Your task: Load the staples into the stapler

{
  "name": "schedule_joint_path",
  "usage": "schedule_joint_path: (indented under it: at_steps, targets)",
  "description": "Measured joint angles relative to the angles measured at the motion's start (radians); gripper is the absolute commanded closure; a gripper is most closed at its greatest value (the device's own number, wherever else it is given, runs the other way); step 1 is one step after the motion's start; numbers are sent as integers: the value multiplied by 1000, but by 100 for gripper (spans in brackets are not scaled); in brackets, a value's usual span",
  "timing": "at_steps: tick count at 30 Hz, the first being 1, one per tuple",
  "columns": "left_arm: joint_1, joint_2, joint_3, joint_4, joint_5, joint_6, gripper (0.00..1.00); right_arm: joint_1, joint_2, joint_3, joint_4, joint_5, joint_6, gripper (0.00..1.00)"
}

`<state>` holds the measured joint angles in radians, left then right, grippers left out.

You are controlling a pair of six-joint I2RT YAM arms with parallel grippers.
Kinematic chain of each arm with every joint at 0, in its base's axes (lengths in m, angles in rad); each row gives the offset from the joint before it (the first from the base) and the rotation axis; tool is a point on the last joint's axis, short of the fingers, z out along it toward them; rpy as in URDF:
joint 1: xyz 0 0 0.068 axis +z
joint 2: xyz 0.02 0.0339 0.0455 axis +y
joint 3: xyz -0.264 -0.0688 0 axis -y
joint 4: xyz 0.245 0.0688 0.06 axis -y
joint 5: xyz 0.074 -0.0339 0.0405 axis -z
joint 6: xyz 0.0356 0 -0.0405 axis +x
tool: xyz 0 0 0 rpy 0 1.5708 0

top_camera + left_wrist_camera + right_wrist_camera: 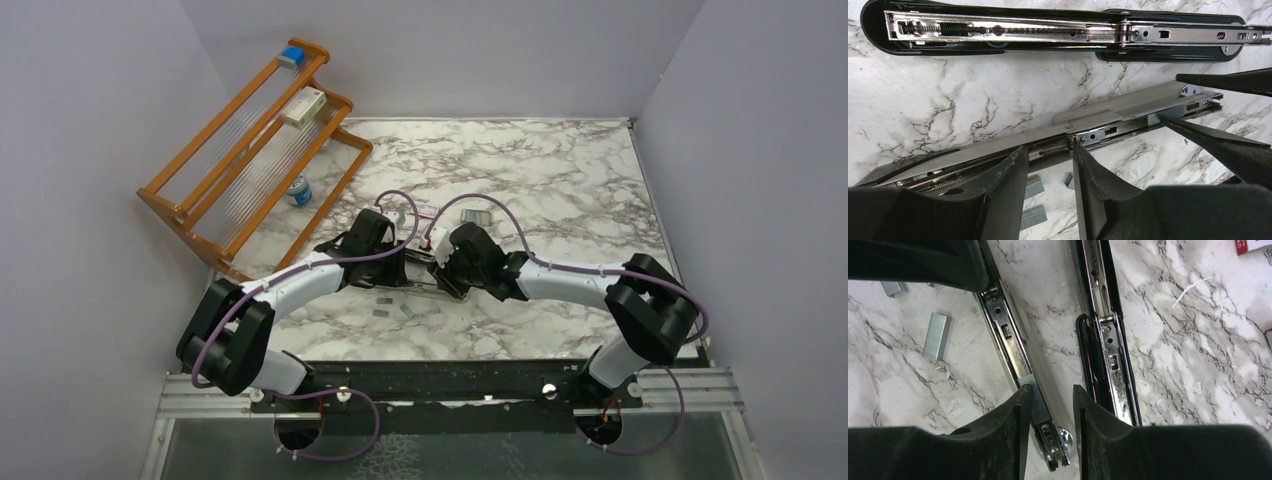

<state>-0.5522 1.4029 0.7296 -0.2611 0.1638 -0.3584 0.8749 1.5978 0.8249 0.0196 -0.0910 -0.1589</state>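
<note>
The black stapler point(1058, 32) lies flat on the tabletop point(948, 100), swung wide open. Its shiny rail looks bare, so I think no staples are in it yet.

Just beside it lies a grey tool point(1128, 102) that looks like a stapler too. Both claws are at that one.

The left claw point(1049, 152) is partly open. Its tips sit on the grey tool's long rail, which runs across them, so it has hold of nothing.

The right claw point(1050, 390) is partly open too, around one end of the same rail. One strip of staples point(1031, 396) sits there in the rail, right against one fingertip. I cannot tell if the claw pinches the strip, the rail, or neither.

More loose strips point(937, 330) lie on the tabletop near by.

What is left, I think: finish seating the strip in the grey tool's rail, then close it.
</note>
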Motion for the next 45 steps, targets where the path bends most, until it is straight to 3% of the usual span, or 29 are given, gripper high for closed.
schedule_joint_path:
  at_steps: [20,33,38,45]
  targets:
    - [-4,5,10,-11,-9,3,59,-21,-25,87,-307,51,-73,62]
    - [-5,5,11,-11,-15,4,59,-26,-69,106,-408,60,-91,61]
    - [-5,5,11,-11,-16,4,59,-26,-181,84,-362,51,-82,61]
    - [-5,4,11,-11,-16,4,57,-28,-317,-52,-158,-11,-29,64]
